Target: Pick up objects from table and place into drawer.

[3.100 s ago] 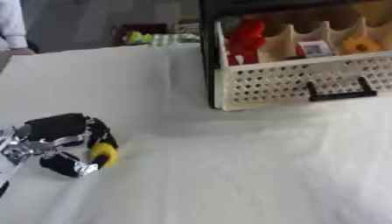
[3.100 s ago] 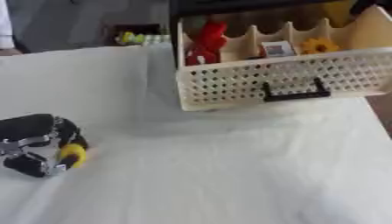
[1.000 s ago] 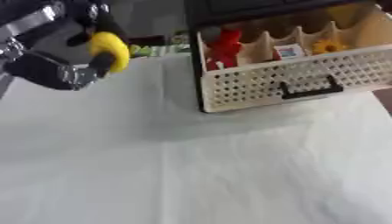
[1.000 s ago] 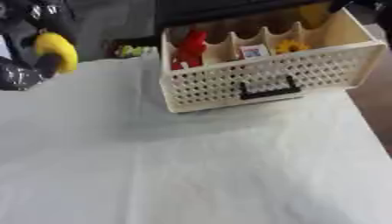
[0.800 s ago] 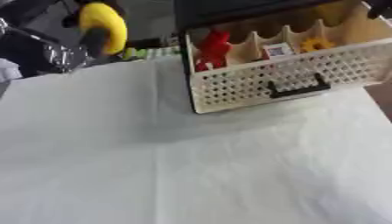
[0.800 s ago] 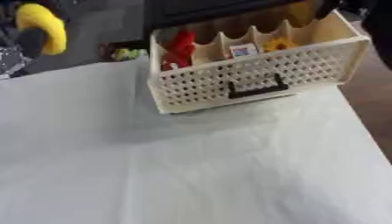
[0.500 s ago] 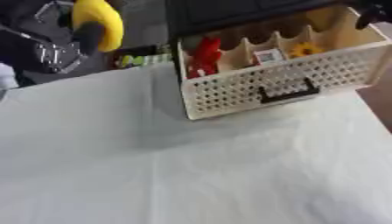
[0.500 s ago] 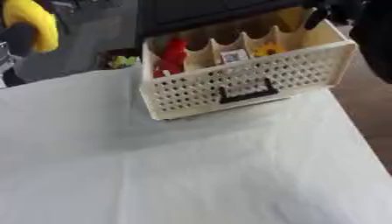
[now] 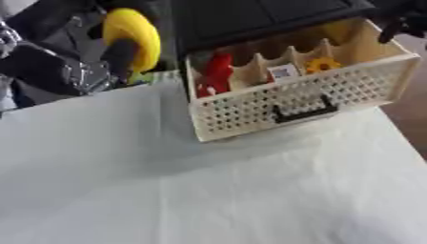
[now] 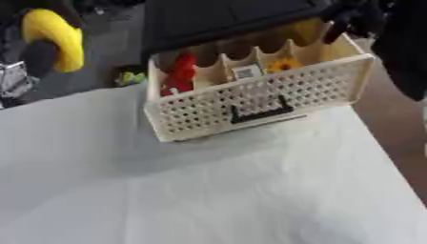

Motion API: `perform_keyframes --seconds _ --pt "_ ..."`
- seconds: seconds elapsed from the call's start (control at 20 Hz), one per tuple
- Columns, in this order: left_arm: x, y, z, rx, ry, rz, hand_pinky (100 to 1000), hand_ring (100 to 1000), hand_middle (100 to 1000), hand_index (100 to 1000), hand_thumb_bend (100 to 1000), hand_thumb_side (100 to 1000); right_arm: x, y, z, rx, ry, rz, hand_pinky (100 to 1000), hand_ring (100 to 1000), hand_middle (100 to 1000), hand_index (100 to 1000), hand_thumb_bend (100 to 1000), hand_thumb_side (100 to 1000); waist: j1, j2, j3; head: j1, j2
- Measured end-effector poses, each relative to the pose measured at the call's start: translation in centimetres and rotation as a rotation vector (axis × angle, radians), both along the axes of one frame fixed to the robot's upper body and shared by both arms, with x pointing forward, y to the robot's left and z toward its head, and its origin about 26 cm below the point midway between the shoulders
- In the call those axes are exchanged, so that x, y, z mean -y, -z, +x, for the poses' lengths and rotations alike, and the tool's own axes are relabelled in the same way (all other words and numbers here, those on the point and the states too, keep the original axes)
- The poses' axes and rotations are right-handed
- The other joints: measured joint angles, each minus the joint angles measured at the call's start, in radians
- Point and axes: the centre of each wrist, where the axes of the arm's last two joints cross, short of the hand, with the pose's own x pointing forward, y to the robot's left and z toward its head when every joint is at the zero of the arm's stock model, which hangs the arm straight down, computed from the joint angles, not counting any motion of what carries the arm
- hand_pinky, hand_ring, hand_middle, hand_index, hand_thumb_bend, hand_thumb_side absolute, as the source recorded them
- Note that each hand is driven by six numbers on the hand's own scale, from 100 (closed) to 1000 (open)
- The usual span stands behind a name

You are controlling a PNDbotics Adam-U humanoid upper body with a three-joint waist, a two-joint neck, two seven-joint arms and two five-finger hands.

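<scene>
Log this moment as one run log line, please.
left hand: shut on yellow object, raised left of drawer | right hand: at drawer's far right corner | drawer: open | placement: pending

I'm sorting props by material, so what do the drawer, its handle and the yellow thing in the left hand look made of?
The drawer looks like pale cream plastic, matte, its front a grid of small moulded holes. Its handle is black, probably plastic or painted metal; I can't tell which. The yellow thing, gripped by the left hand, is smooth, rounded and slightly glossy, so likely plastic or rubber.
</scene>
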Motion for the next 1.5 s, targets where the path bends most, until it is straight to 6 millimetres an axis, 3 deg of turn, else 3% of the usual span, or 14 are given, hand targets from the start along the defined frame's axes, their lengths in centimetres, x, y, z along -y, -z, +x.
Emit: perform_keyframes --seconds 0.6,1.0,1.5 --pt "0.8 1.2 2.7 0.018 -0.054 0.018 100 391 457 566 100 268 -0.3 -0.1 0.0 -0.007 -0.014 -0.002 444 566 192 453 100 1000 0.018 0.0 -0.015 0.009 0.015" --pt "1.7 0.5 3.1 0.051 -0.043 -0.038 100 394 458 549 100 288 -0.5 -0.3 0.0 -0.006 -0.02 -0.006 443 566 192 453 100 1000 0.03 0.005 -0.036 0.029 0.014" --pt "3.1 1.4 5.7 0.001 -0.108 -0.133 100 394 459 540 100 307 -0.7 -0.5 0.0 -0.003 -0.03 -0.004 442 566 192 453 100 1000 0.038 0.02 -0.062 0.049 0.003"
